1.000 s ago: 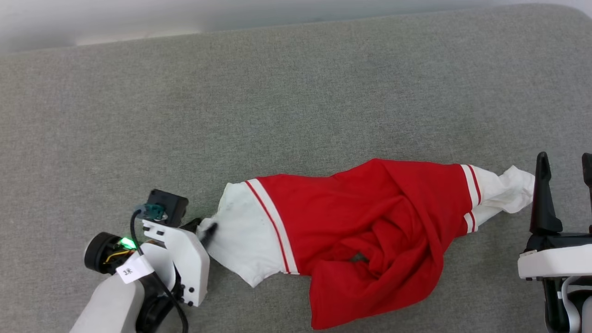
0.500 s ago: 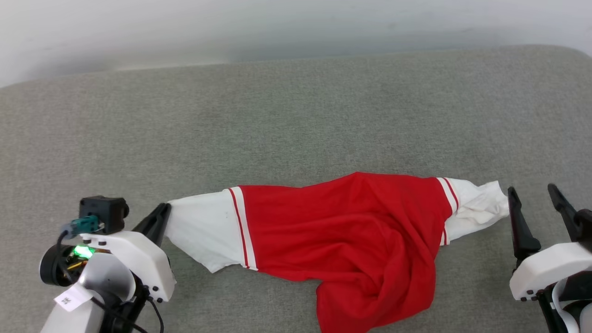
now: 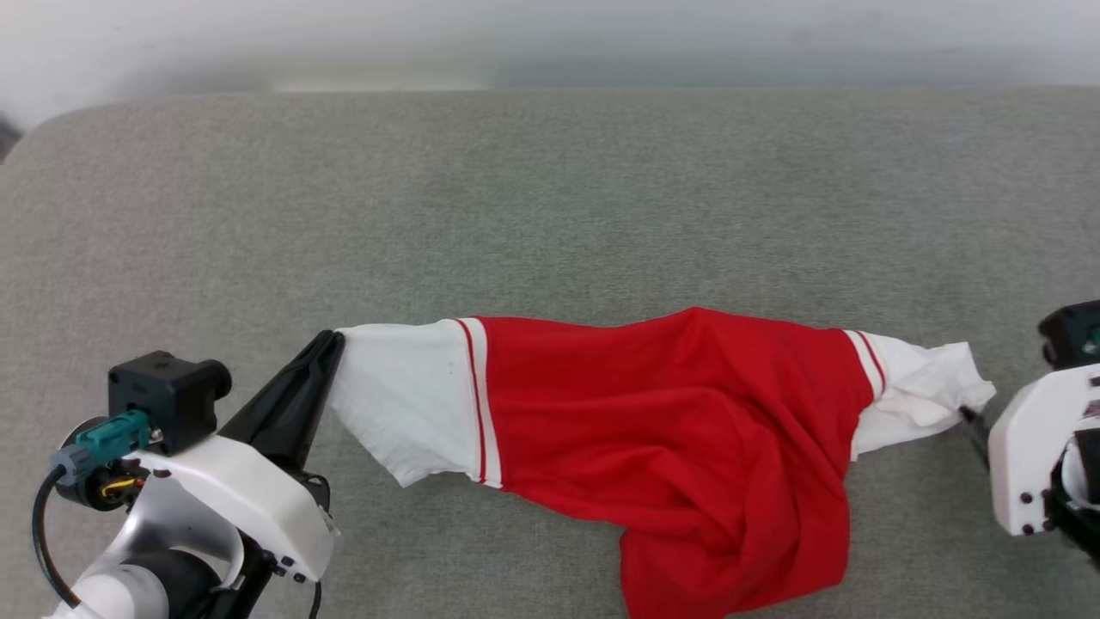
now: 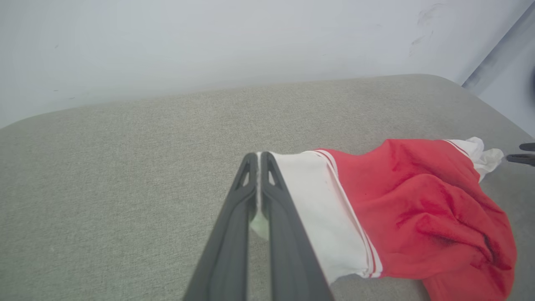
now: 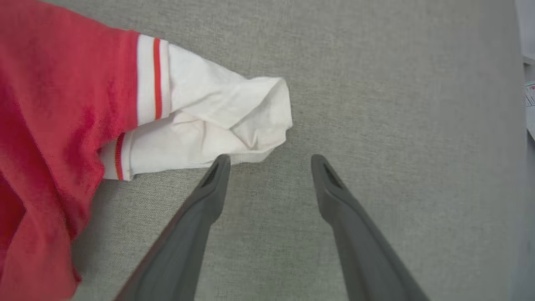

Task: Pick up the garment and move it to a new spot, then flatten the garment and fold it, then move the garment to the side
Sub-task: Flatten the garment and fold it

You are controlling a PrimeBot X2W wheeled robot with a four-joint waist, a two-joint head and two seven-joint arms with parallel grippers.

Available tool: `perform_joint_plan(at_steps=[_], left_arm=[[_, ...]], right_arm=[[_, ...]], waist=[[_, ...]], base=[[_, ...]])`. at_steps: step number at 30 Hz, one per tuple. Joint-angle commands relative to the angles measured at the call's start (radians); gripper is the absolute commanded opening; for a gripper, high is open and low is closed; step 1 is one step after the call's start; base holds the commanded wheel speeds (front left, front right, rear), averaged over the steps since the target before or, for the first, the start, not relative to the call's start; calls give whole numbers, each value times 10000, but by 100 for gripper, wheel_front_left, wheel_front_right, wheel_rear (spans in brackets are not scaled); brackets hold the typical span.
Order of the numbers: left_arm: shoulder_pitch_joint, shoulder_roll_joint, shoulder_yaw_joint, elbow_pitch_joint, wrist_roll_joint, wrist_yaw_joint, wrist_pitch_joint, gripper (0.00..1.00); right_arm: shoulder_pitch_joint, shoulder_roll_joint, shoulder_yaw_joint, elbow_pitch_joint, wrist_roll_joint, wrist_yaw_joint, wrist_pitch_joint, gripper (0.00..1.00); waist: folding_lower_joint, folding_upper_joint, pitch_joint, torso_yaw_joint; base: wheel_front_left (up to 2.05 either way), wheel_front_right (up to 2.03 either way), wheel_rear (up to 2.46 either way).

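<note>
Garment (image 3: 670, 438): lies drawn out sideways across lower centre of head view on grey cushion (image 3: 550, 189); red body bunched at lower right, white sleeve at each end

Left gripper (image 4: 259, 156): jaws clamped on sleeve edge at frame left, fabric pinched between fingers

Right gripper (image 5: 269, 161): jaws spread wide, holding nothing; one fingertip just beside other sleeve, contact unclear

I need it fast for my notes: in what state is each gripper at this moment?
Left gripper: shut on the garment.
Right gripper: open, holding nothing.
</note>
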Motion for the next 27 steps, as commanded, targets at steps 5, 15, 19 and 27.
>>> perform_joint_plan(at_steps=[5,15,19,27], left_arm=[[-128,-74,-97,-188,24,38,-14,0],[-339,-115,-366,-118,-13,-69,35,0],[-387,-111,-416,-11,-10,-51,43,0],[-432,-43,-205,404,-73,-7,-193,0]], right_arm=[[-273,-275,360,499,232,-5,425,100],[-920,-373,904,2311,-24,-3,-833,100],[-942,-415,1259,2896,48,-1,-809,36],[-1393,-785,1373,3327,-100,-11,-1757,0]], waist=[[0,0,258,344],[0,0,795,811],[0,0,829,860],[0,0,267,672]], base=[[0,0,0],[0,0,0],[0,0,0],[0,0,0]])
